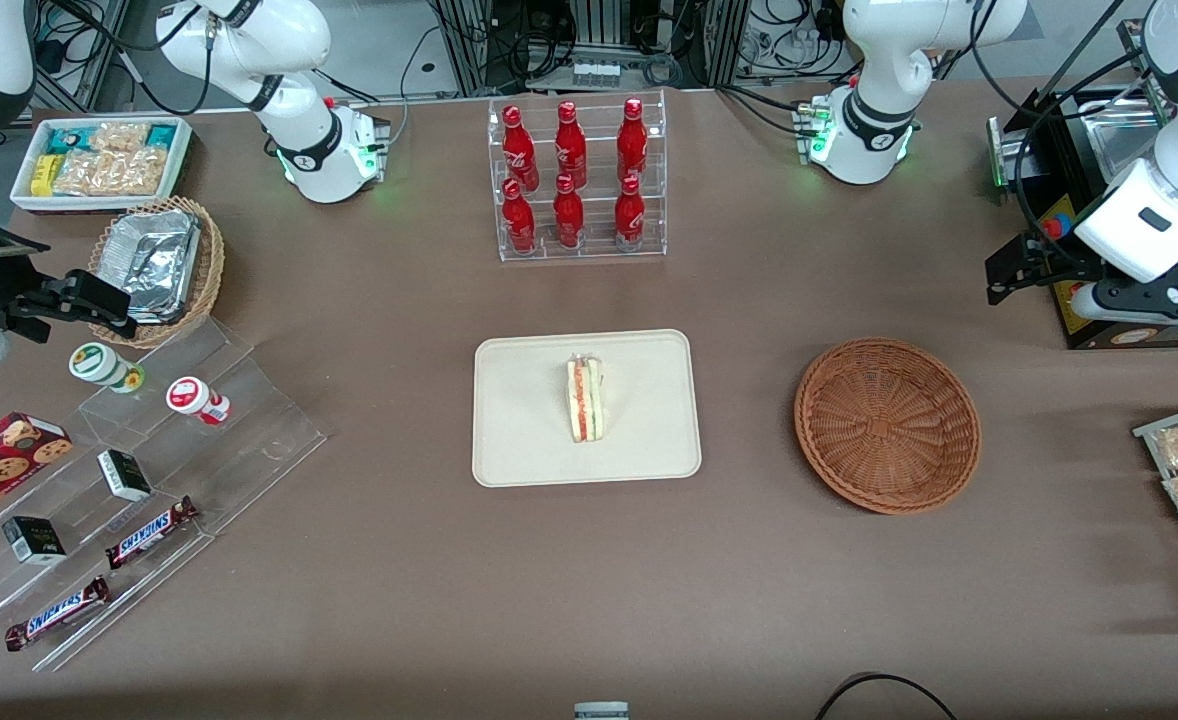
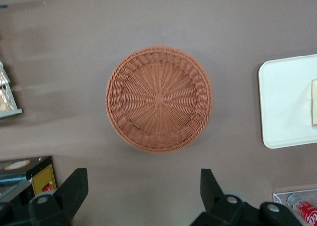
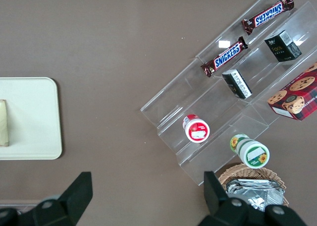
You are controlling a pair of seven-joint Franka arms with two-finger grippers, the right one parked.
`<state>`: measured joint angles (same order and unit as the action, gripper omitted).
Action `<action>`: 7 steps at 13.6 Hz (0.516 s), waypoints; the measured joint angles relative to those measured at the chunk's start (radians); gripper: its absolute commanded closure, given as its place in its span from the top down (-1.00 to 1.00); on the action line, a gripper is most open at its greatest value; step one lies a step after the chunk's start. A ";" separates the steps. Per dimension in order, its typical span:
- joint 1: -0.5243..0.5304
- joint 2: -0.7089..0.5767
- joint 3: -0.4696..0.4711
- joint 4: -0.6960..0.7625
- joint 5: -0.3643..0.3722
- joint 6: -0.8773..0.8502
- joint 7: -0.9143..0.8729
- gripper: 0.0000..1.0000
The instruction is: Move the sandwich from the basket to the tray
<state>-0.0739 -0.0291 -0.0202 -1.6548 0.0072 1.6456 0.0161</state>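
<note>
Brown matte tabletop (image 1: 399, 560) carries the whole layout. Flat rectangular cream-beige tray with rounded corners (image 1: 529, 440) sits mid-table, nearer the front camera than a clear acrylic rack of red bottles (image 1: 577, 180). Small triangular sandwich wedge, pale bread with red and yellow-green filling in clear wrap (image 1: 585, 399), stands on its edge on the tray, roughly central, fully inside the rim. Round, shallow, reddish-brown woven wicker basket (image 1: 887, 424) lies beside the tray, toward the working arm's end of the table, well apart from it; wrist view shows its bowl (image 2: 159, 98) with nothing in it.

Judgement: transfer looks complete. Sandwich out of basket, resting on tray, nothing touching it. Remaining work, if any, is only parking the arm.

Left arm pose: raised high, wrist pointing down, clear of both objects. Its black two-finger gripper (image 2: 143, 194) hangs above the table just beside the basket, fingers (image 2: 73, 186) spread wide, nothing between them.
</note>
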 measured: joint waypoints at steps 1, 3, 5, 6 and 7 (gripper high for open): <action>0.000 0.011 0.002 0.021 0.000 0.000 -0.002 1.00; 0.000 0.025 0.014 0.046 0.000 0.000 -0.008 1.00; 0.000 0.031 0.025 0.051 0.000 0.000 -0.019 1.00; 0.000 0.034 0.027 0.051 0.000 -0.001 -0.020 1.00; 0.000 0.036 0.029 0.051 0.000 -0.002 -0.020 1.00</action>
<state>-0.0743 0.0074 0.0091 -1.6042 0.0072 1.6432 -0.0043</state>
